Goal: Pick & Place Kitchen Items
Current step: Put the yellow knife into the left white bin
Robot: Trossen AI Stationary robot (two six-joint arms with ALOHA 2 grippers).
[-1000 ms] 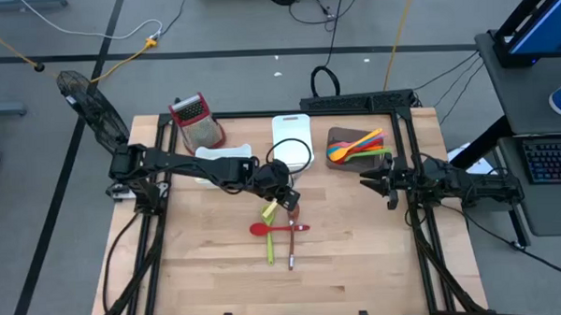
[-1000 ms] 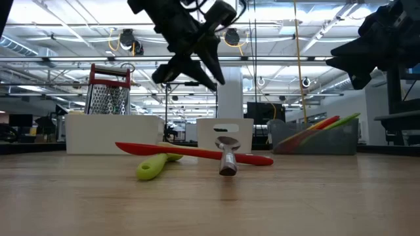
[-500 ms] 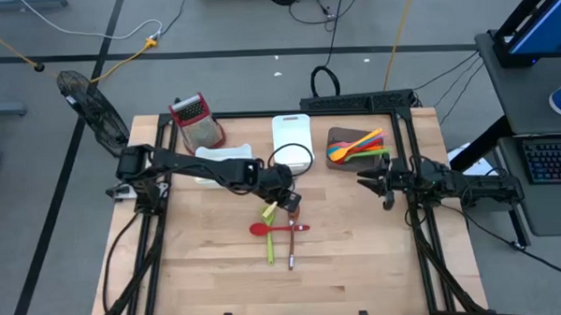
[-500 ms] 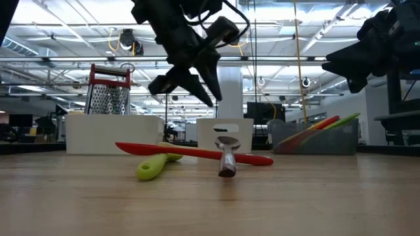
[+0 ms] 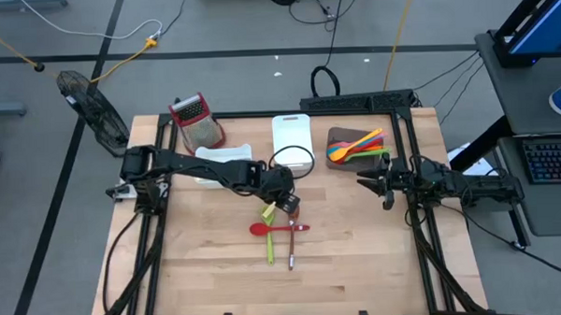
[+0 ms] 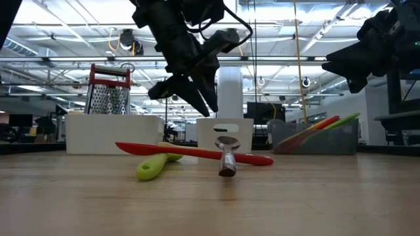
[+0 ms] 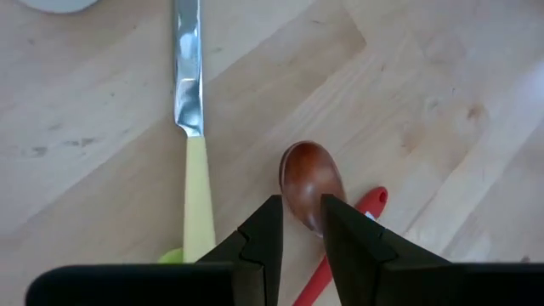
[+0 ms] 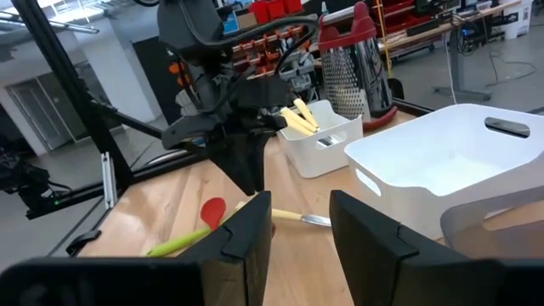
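Several kitchen items lie crossed at the table's middle: a red spatula (image 5: 275, 229) (image 6: 197, 153), a green-handled utensil (image 5: 271, 247) (image 6: 151, 168), a brown spoon (image 5: 291, 239) whose bowl (image 7: 308, 174) shows between my fingers, and a cream-handled knife (image 7: 195, 178). My left gripper (image 5: 287, 206) (image 7: 299, 208) (image 6: 205, 106) hangs open above the spoon's bowl, pointing steeply down and clear of it. My right gripper (image 5: 365, 181) (image 8: 299, 208) waits open at the table's right side, holding nothing.
At the back stand a brown tray (image 5: 341, 137) with several coloured utensils, a white tray (image 5: 292, 129), a small white tray (image 5: 226, 156) with cream sticks, and a red-topped grater (image 5: 197, 121). Bare wood lies toward the near edge.
My left gripper has sunk toward the utensils at the table's middle and tipped a little steeper; its finger gap looks the same. The utensils have not moved.
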